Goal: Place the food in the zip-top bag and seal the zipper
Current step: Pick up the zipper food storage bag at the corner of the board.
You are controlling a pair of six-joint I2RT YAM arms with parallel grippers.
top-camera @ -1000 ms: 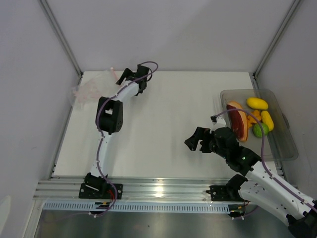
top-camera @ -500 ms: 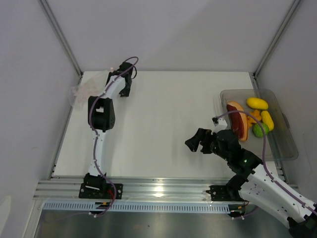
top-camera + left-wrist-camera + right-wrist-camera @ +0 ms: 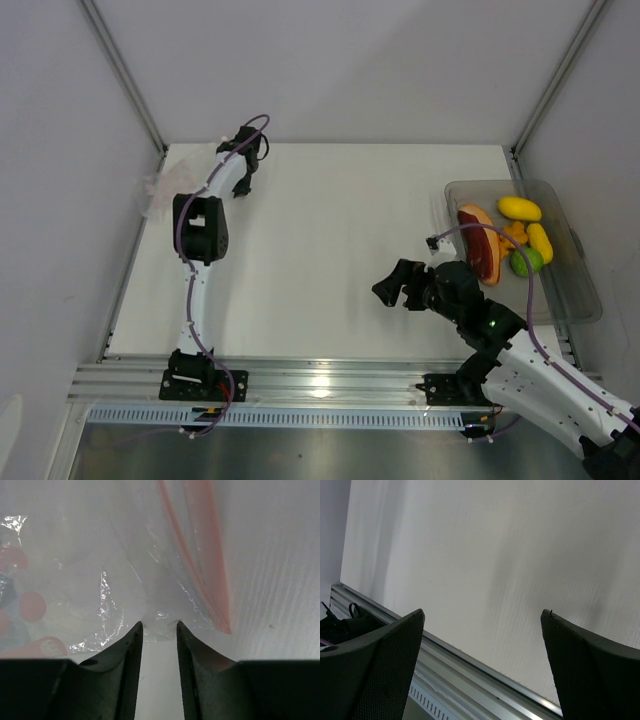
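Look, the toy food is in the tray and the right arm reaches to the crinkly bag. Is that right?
No, it's the left arm. The top external view shows it stretched toward the zip-top bag in the far left corner, and the left wrist view shows the left end effector at the bag's edge. The food is in the tray, as you said.

One zip-top bag (image 3: 160, 188) at ten o'clock; at three o'clock one tray (image 3: 582, 296), two yellow pieces (image 3: 519, 208), one lime (image 3: 527, 262), one reddish-brown slice (image 3: 480, 248).
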